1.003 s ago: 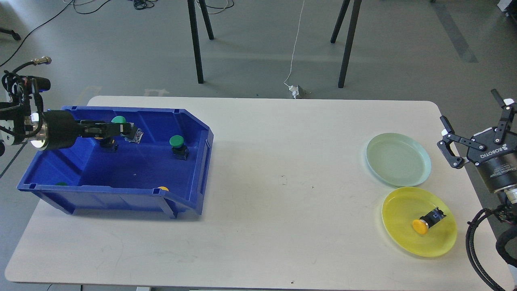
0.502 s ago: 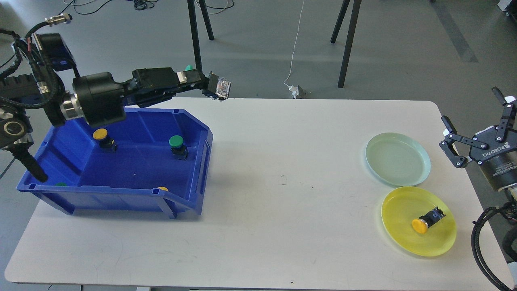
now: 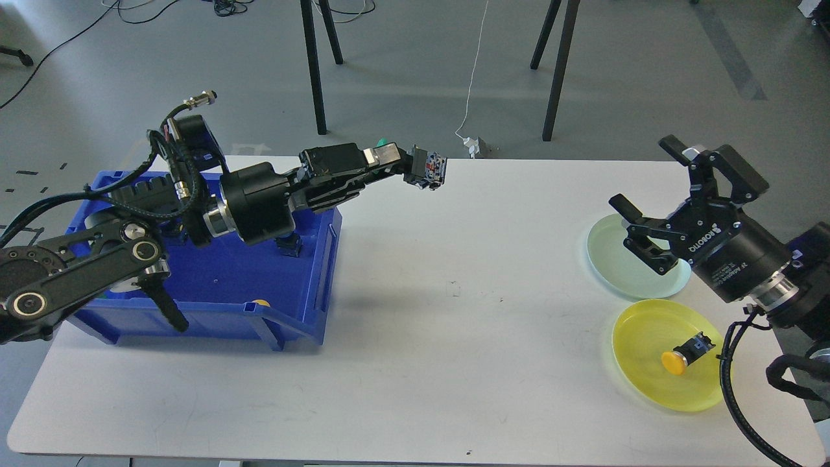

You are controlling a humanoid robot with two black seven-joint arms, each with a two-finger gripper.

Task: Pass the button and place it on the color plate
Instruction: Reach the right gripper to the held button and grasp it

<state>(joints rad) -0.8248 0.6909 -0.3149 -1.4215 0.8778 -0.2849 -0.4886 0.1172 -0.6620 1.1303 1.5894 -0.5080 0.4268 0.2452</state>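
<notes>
The left gripper [image 3: 397, 162] clamps a green button [image 3: 425, 168] in the air above the table's [image 3: 415, 337] far edge, right of the blue bin [image 3: 285, 311]. Its long axis runs left-right, black base pointing right. The right gripper [image 3: 648, 194] gapes wide over the pale green plate [image 3: 616, 259].

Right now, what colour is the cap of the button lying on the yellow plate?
Orange-yellow, on a black body; the head view shows the button clearly.

Left arm [image 3: 259, 207] stretched rightward (raised), fingers [image 3: 389, 157] pinched together; right gripper [image 3: 648, 211] fingers spread wide.
</notes>
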